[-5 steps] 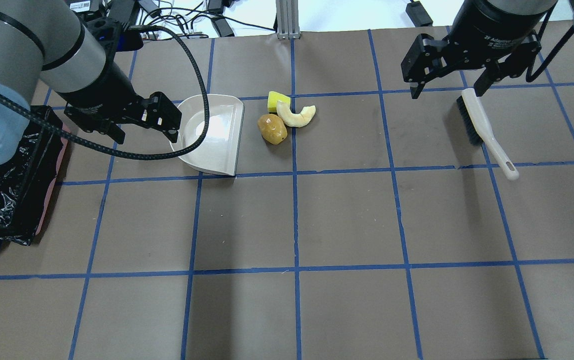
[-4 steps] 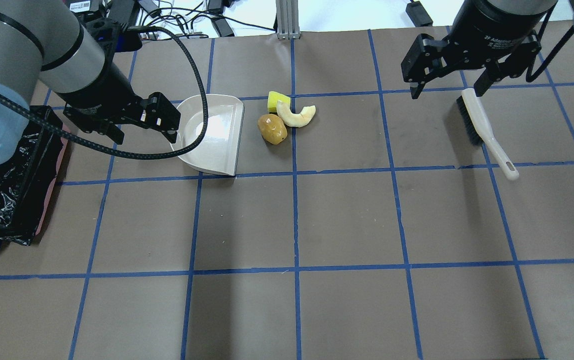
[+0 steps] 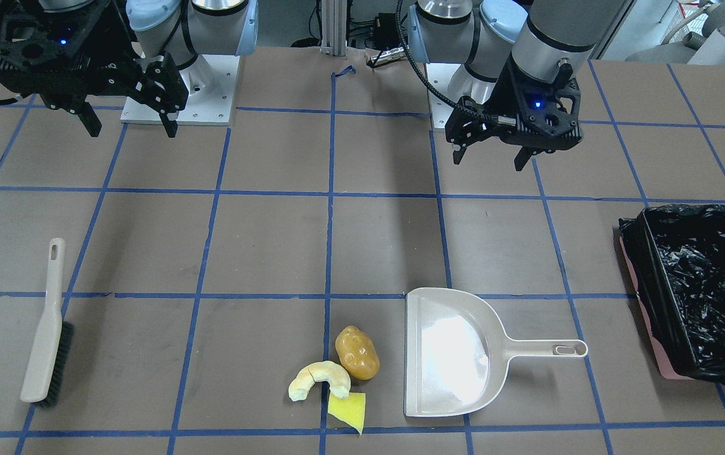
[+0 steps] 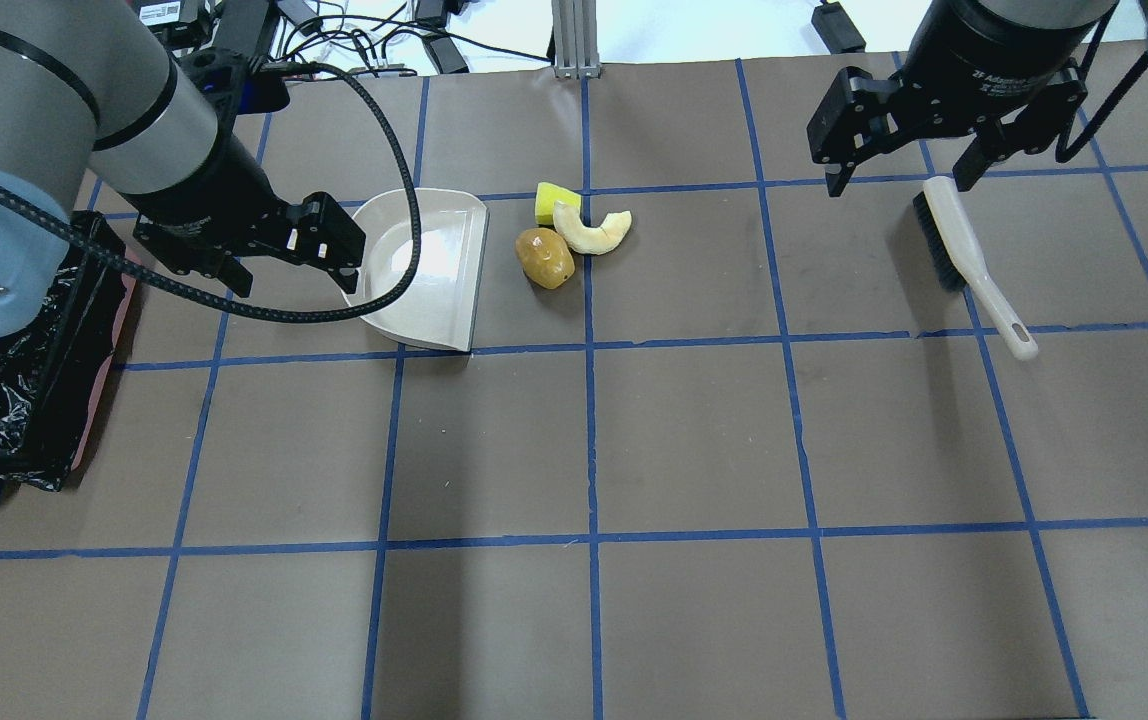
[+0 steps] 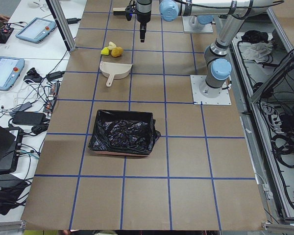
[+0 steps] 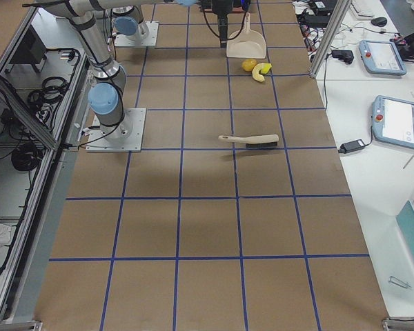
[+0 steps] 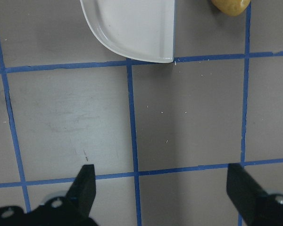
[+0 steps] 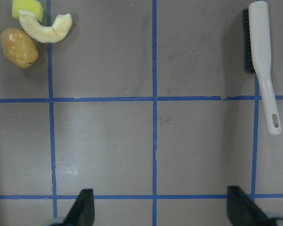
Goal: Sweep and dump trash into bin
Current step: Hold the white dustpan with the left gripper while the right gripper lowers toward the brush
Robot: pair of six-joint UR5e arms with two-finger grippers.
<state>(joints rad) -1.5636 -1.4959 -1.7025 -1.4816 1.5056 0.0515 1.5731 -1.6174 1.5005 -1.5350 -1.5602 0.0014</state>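
The trash lies in a tight cluster on the far middle of the brown paper-covered table (image 4: 694, 440): a glossy amber potato-like lump (image 4: 545, 258), a pale curved crescent piece (image 4: 591, 230) touching it, and a flat bright-yellow wedge (image 4: 556, 203) partly tucked under the crescent's far-left end. Just to the left, a beige plastic dustpan (image 4: 429, 270) is laid flat with its straight open lip turned toward the lump, near it but apart. The bin (image 3: 703, 284), a rectangular box lined with crinkled black plastic with a pink edge at its base, is set at the table's left end. A pale-handled brush with black bristles (image 4: 964, 250) is seen well to the right, with bare paper between it and the trash. Compared with 0.7 s ago, both grippers are barely shifted at all; the trash, dustpan and brush are unmoved. Both pairs of jaws are spread wide with nothing held.
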